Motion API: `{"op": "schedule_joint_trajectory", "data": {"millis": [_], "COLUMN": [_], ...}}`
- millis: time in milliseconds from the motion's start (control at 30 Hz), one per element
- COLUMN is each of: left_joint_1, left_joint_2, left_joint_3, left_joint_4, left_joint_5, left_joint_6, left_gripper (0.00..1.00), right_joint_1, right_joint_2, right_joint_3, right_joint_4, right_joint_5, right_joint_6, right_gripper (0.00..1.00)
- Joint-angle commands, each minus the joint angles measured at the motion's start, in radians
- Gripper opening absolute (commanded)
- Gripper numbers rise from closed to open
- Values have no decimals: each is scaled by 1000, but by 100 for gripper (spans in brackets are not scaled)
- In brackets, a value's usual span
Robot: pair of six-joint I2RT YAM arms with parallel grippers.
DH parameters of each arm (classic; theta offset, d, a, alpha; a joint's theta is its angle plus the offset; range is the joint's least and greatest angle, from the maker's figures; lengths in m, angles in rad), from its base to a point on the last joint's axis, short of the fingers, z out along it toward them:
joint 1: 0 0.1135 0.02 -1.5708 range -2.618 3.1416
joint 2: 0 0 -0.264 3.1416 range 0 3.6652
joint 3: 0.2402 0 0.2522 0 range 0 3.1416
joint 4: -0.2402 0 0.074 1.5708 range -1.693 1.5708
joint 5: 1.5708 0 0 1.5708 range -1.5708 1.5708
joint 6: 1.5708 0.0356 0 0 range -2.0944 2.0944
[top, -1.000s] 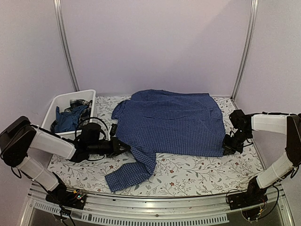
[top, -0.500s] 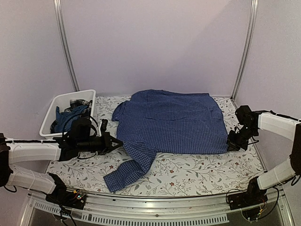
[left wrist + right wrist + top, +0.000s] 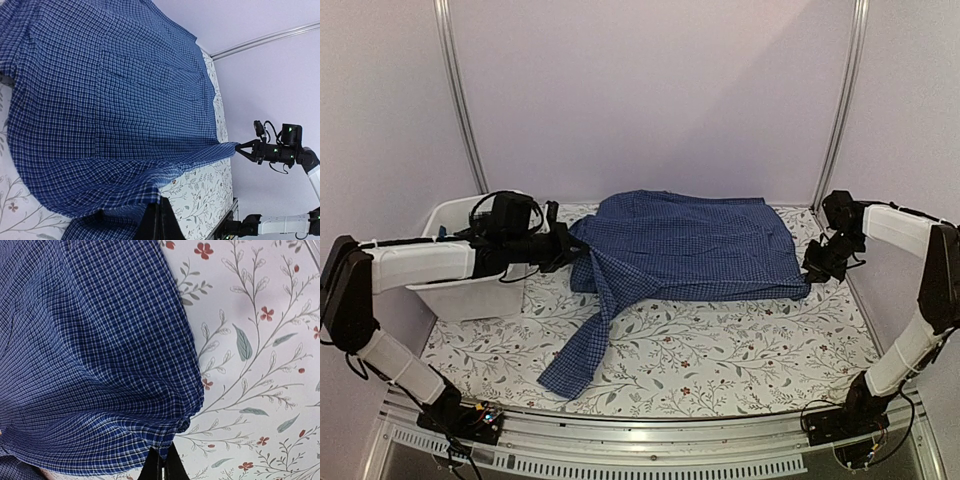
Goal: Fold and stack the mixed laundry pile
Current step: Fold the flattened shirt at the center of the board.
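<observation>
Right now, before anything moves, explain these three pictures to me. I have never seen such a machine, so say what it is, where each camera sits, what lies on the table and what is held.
These are two robot arms bolted side by side at the near edge, each ending in a two-finger gripper. The wide picture comes from a fixed camera above and behind them. The other two come from a small camera on each wrist, looking along that arm's own fingers.

On the floral-print tablecloth lies a blue-and-white small-check cloth shirt, with one sleeve trailing toward the near edge. At the far left stands a white rectangular plastic tub.

The left gripper is shut on the shirt's left edge and holds it raised. The right gripper is shut on the shirt's right corner.
</observation>
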Motion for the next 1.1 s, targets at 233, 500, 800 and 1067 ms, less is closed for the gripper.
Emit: {"op": "schedule_joint_trajectory", "data": {"millis": [233, 500, 800, 1067], "left_joint_1": [58, 85, 104, 123], "left_joint_2": [322, 498, 620, 694], "left_joint_3": [330, 503, 616, 688], "left_joint_4": [-63, -109, -102, -126], "left_joint_5": [-29, -20, -19, -16], "left_joint_6": [96, 127, 154, 181], "left_gripper": [0, 0, 0, 0], "right_joint_1": [-20, -29, -29, -60], "right_joint_2": [257, 359, 447, 489], "right_joint_3": [242, 325, 368, 418], "right_joint_4": [45, 39, 44, 40], "right_joint_5": [36, 46, 37, 22], "right_joint_6": [-74, -100, -102, -113], "right_gripper": [0, 0, 0, 0]}}
